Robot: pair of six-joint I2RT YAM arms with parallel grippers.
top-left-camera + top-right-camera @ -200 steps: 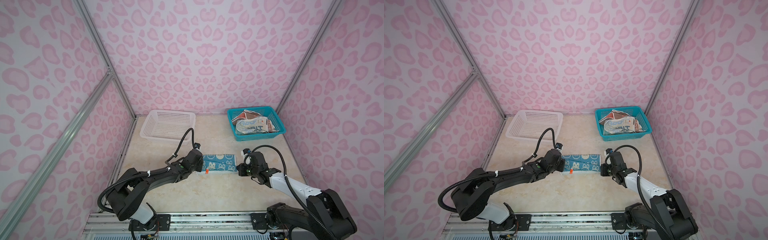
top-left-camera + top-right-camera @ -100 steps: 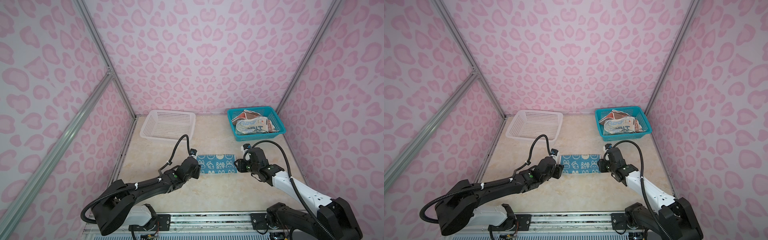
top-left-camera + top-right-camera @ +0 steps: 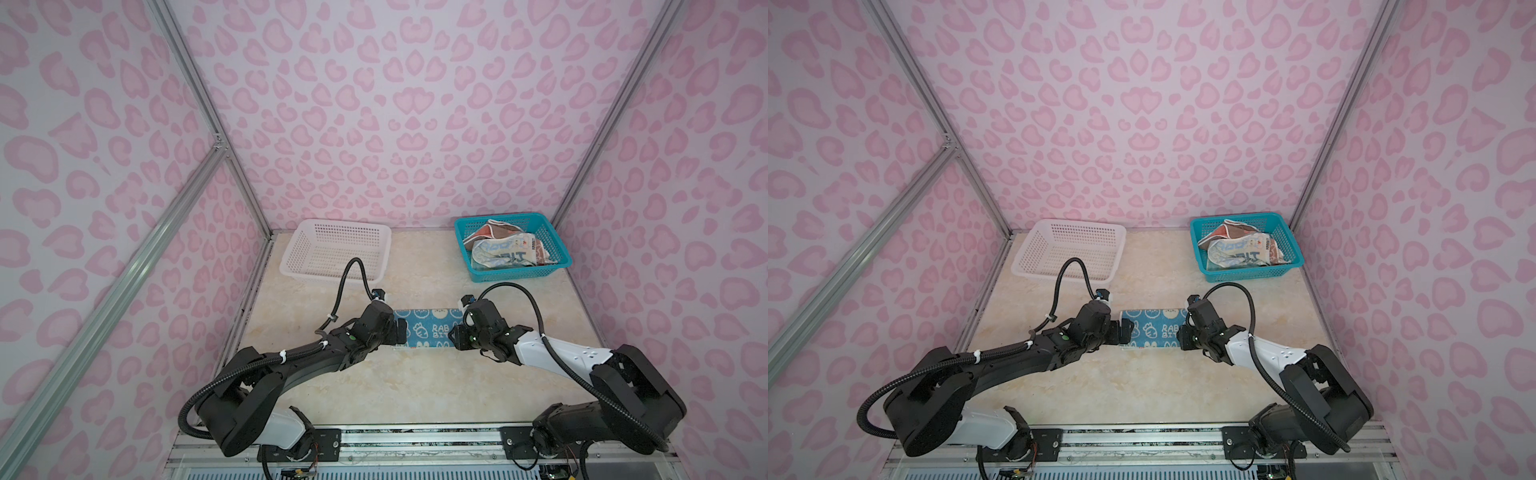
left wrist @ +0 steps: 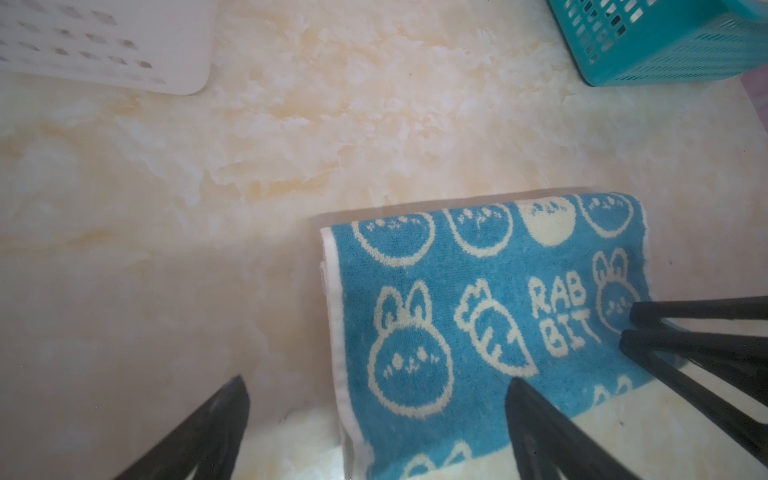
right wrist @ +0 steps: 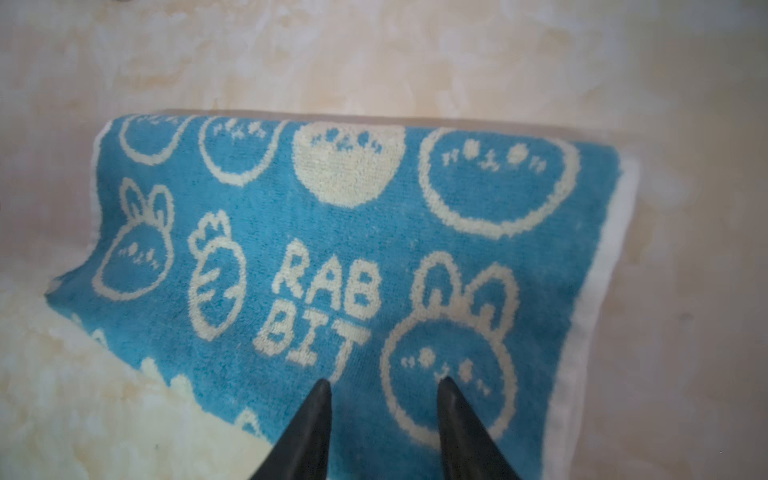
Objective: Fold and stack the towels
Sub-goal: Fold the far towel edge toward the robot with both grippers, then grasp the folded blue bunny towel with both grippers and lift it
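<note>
Lying folded in a strip on the table (image 3: 415,386), the blue towel (image 3: 428,328) sits between both arms. Spread wide, the left gripper (image 4: 376,381) straddles one white-edged end; the right gripper (image 5: 384,382), narrowly parted, pinches nothing over the other end. More towels (image 3: 503,251) fill the teal basket (image 3: 559,266) behind.

Black arms (image 3: 291,365) — white shell segments (image 3: 561,357), ribbed black cables (image 3: 353,259), zip ties (image 3: 282,356), tapered black pincer fingers (image 5: 311,432).

We look down steeply on the beige marbled tabletop (image 3: 415,386) (image 3: 1142,382) in both top views. Both wrist cameras closely share the blue rabbit-print towel (image 4: 457,291) (image 5: 332,232).
</note>
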